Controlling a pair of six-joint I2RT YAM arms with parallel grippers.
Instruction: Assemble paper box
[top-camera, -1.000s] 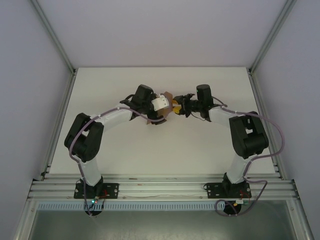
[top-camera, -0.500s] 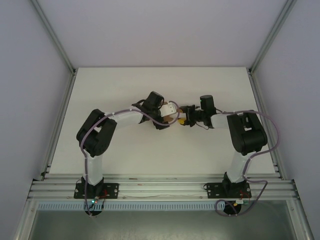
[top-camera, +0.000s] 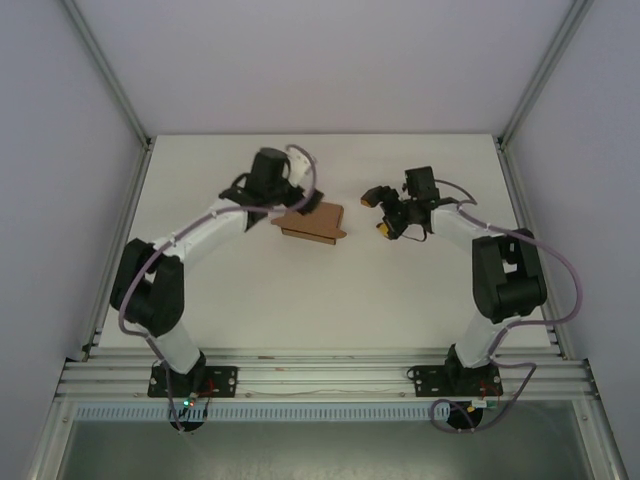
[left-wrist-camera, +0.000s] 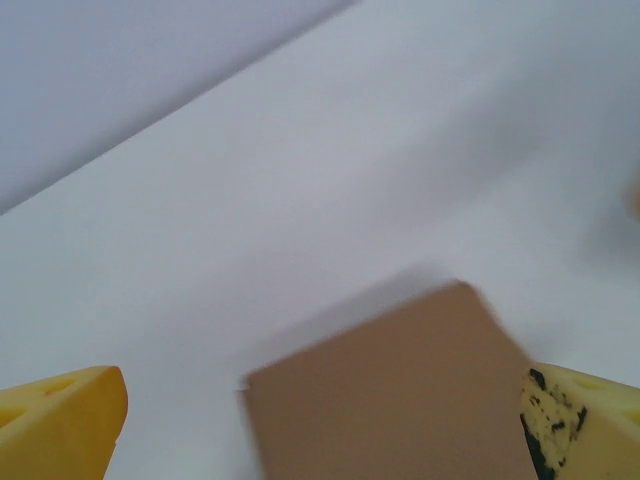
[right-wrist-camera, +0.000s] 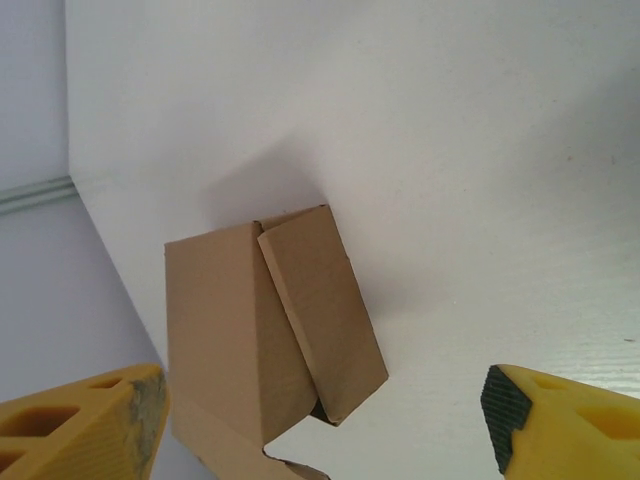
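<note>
The paper box (top-camera: 318, 225) lies on the white worktop (top-camera: 250, 290), near the middle and a bit toward the far side. It is brown and half folded. In the right wrist view one long flap lies slanted over the top of the box, and its lower end sticks up a little. It does not look tucked in.

The left tool (left-wrist-camera: 320, 425) is wide open. The brown card lies well below its two yellow fingers (left-wrist-camera: 60, 420), and they do not pinch it. That view is blurry, but neither finger touches the edge. The right tool (right-wrist-camera: 320, 410) is open too and holds nothing. It is near the box, with bare worktop between them.

What could go wrong? Nothing holds the flap down, so I think it could pop back up. Then the box would come undone. The box looks light, so a push from just one tool could make it slide or spin instead of fold. A hard squeeze could dent the thin card. If a finger catches the loose flap end, it could bend it the wrong way. The two tools would both work at one small box, so they could bump each other.

I can read no words, names or stickers. The card is plain brown. The dark specks on one yellow finger are just marks, not letters.
</note>
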